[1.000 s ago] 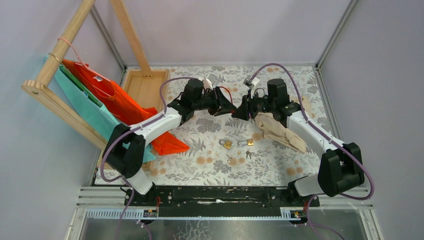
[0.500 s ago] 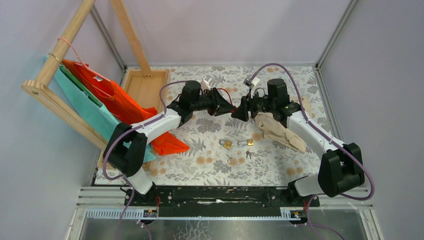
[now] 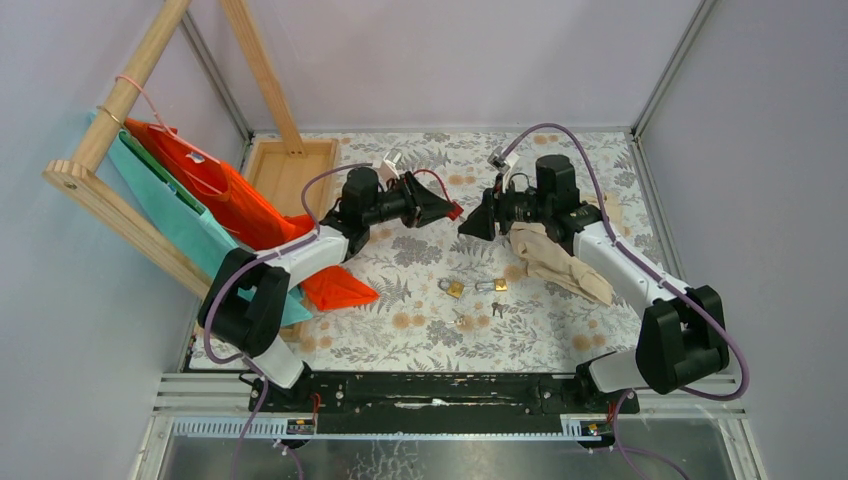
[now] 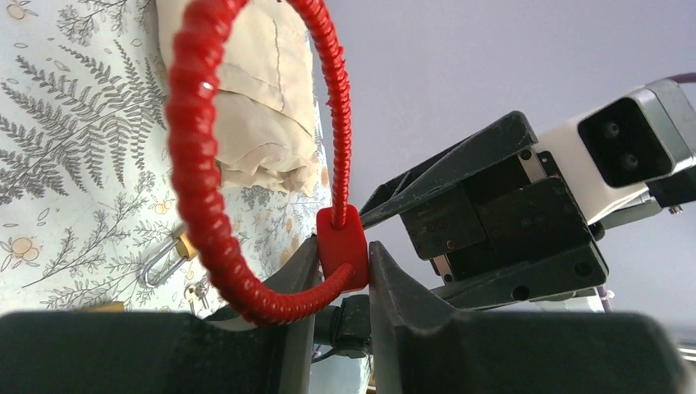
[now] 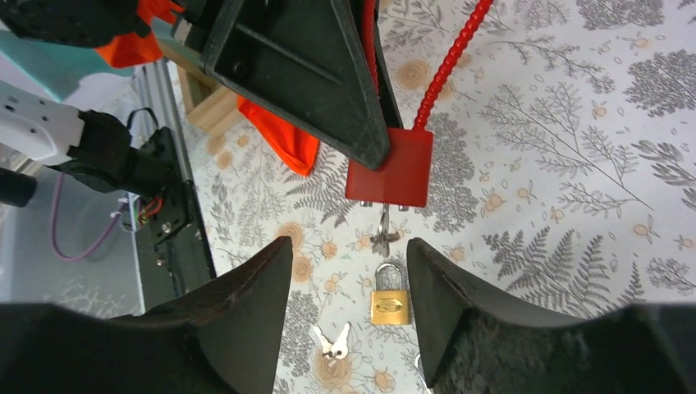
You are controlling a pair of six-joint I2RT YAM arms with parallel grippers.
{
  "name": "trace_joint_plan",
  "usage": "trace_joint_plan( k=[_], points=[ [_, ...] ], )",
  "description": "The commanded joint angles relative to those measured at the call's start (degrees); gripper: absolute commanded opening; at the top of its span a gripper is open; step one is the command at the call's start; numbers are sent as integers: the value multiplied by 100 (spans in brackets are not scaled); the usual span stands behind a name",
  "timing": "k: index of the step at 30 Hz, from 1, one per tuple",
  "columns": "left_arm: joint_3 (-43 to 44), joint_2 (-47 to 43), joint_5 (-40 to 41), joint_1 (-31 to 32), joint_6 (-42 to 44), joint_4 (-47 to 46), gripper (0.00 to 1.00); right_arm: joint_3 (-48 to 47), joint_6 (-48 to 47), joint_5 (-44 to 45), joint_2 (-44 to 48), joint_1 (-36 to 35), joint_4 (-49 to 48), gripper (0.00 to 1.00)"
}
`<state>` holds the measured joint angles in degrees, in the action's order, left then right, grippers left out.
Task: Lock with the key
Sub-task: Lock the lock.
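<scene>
The lock's small red body (image 4: pixel 342 238) is pinched between the fingertips of my left gripper (image 4: pixel 343 256), which is shut on it. Its ribbed red cable shackle (image 4: pixel 197 164) curls up in a loop toward the left wrist camera. In the right wrist view the lock (image 5: pixel 390 167) hangs in the air under the left fingers, with the key (image 5: pixel 383 231) sticking out of its underside on a small bunch. My right gripper (image 5: pixel 349 271) faces it, open and empty, a short gap away. From above, the left gripper (image 3: pixel 438 209) and right gripper (image 3: pixel 470 225) stand apart over the table.
Two brass padlocks (image 3: pixel 455 289) (image 3: pixel 499 285) and loose keys (image 3: pixel 463 321) lie on the patterned table below. A beige cloth (image 3: pixel 550 262) lies under the right arm. A wooden tray (image 3: pixel 290 175) and a rack with orange and teal bags (image 3: pixel 215 200) stand at left.
The right jaws have opened and let go at the lock. The left arm has drawn back to the left with the lock, so the two grippers now stand apart.
</scene>
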<state>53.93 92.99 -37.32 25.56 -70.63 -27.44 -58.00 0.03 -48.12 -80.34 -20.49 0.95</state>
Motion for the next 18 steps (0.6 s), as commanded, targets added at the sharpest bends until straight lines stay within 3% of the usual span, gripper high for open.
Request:
trace_joint_plan(
  k=[1,9,18],
  points=[
    [-40,-228,-150,-7,22,-863,0,-59,788,-557,-154,5,-806,61],
    [-493,-264,-344,-93,58,-2195,0,409,2622,-1105,-201,202,-2492,70],
    [-664,-268,-846,-148,512,-3603,0,736,3358,-1501,-166,248,-3366,63]
  ],
)
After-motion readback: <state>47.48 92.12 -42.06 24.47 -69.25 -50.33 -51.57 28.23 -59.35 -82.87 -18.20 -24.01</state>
